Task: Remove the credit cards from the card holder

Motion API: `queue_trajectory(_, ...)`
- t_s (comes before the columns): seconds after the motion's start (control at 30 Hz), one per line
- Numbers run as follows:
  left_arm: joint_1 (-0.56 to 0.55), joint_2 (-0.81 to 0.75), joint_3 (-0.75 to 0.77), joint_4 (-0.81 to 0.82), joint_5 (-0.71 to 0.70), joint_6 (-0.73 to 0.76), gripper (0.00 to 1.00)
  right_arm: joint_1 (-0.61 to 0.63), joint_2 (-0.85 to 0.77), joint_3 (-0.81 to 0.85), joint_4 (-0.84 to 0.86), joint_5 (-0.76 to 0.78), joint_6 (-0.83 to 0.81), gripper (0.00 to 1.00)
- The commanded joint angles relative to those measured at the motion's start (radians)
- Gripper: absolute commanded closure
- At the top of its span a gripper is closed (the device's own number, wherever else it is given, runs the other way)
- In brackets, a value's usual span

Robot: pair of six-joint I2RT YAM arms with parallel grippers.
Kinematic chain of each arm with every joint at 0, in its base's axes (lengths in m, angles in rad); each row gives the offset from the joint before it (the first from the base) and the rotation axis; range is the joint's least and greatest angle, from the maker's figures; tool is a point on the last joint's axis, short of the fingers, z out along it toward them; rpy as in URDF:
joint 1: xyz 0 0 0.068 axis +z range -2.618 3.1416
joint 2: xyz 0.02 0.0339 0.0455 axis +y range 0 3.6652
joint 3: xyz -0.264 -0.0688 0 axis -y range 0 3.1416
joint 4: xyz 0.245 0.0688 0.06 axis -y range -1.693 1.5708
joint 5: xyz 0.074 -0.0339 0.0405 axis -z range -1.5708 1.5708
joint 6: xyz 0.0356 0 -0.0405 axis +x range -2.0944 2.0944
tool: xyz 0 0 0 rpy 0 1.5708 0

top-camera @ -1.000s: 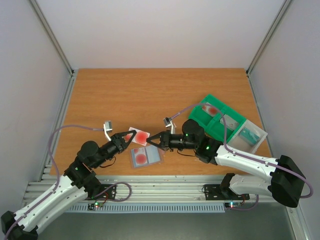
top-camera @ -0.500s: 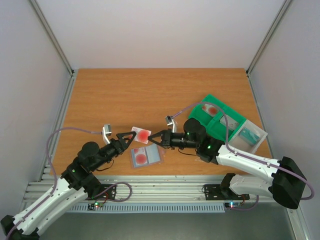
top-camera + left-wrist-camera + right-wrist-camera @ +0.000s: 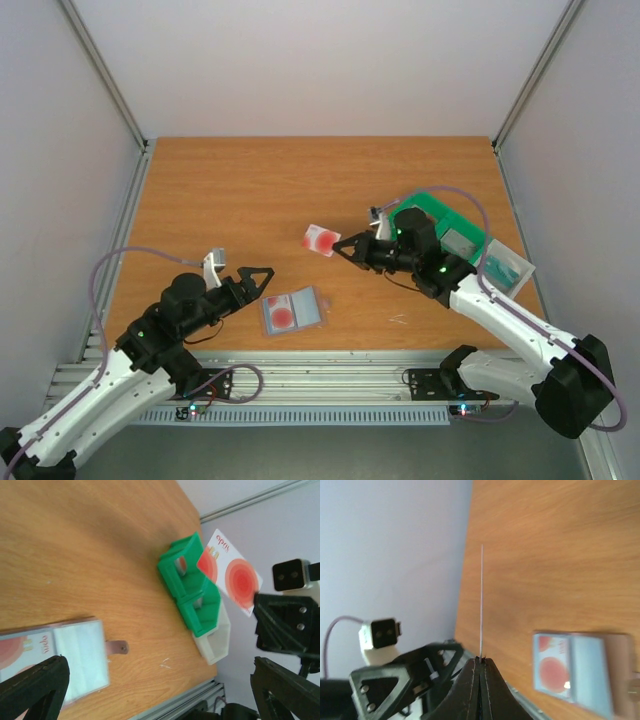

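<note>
The card holder lies open and flat near the table's front edge, a card with a red round mark still in its slot. My right gripper is shut on a white credit card with a red round mark, held in the air behind and to the right of the holder. The right wrist view shows that card edge-on between the pinched jaws, with the holder below. My left gripper stands open and empty just left of the holder.
A green compartmented tray sits at the right, with a clear bin against its near side. The right forearm crosses over the tray. An aluminium rail runs along the table's front edge.
My left gripper has opened, let go of the white card and dipped slightly. My right gripper has carried the card away from the holder, up and to the right.
</note>
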Motion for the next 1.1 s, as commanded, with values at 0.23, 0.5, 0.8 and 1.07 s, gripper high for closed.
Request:
queue_trajectory(0.23, 0.002, 0.11, 0.064, -0.181, 0.008, 0.071, 0.01, -0.379, 0.02, 0.141, -0.393, -0.07, -0.292, 0.99)
queue_trajectory(0.5, 0.002, 0.215, 0.047, -0.286, -0.017, 0.071, 0.01, -0.599, 0.119, 0.25, -0.499, -0.002, -0.388, 0.99)
queue_trajectory(0.8, 0.001, 0.23, -0.026, -0.316, -0.077, 0.016, 0.02, -0.71, 0.289, 0.355, -0.594, 0.128, -0.472, 0.99)
queue_trajectory(1.07, 0.001, 0.289, -0.154, -0.059, 0.024, -0.029, 0.04, -0.728, 0.425, 0.393, -0.545, 0.145, -0.462, 0.99)
